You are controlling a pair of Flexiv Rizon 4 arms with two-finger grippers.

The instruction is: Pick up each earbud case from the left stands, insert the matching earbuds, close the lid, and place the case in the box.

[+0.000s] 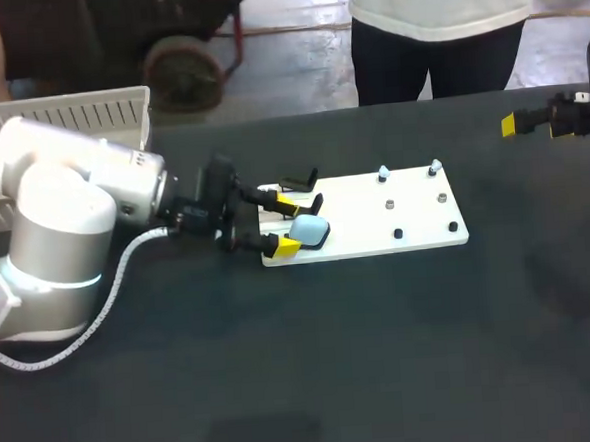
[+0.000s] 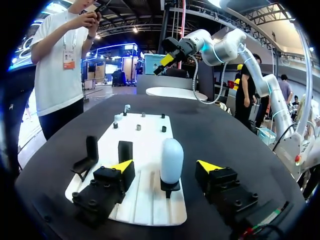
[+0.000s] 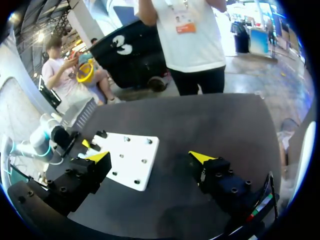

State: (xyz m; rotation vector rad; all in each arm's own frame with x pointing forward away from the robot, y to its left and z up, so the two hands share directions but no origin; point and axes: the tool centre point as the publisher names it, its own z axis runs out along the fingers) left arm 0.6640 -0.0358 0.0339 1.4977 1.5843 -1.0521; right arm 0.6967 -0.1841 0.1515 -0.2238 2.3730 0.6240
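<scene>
Straddling pale blue earbud case (image 1: pixel 311 230) with left gripper (image 1: pixel 290 224): fingers spread, one per side, gaps visible on both sides from the wrist, gripping nothing. Standing upright on black stand (image 2: pixel 170 187) at white board's (image 1: pixel 360 212) left end, near corner. Sharing that end with two more black stands (image 1: pixel 300 178) toward the far corner. Carrying six small pieces (image 1: pixel 389 205) on pegs at board's right end. Parked at table's (image 1: pixel 285 382) far right edge with right gripper (image 3: pixel 148 156), fingers wide apart, holding nothing. Placing white basket (image 1: pixel 68 115) at far left corner. Leaving broad dark tabletop between board and near edge, also out toward right edge.
</scene>
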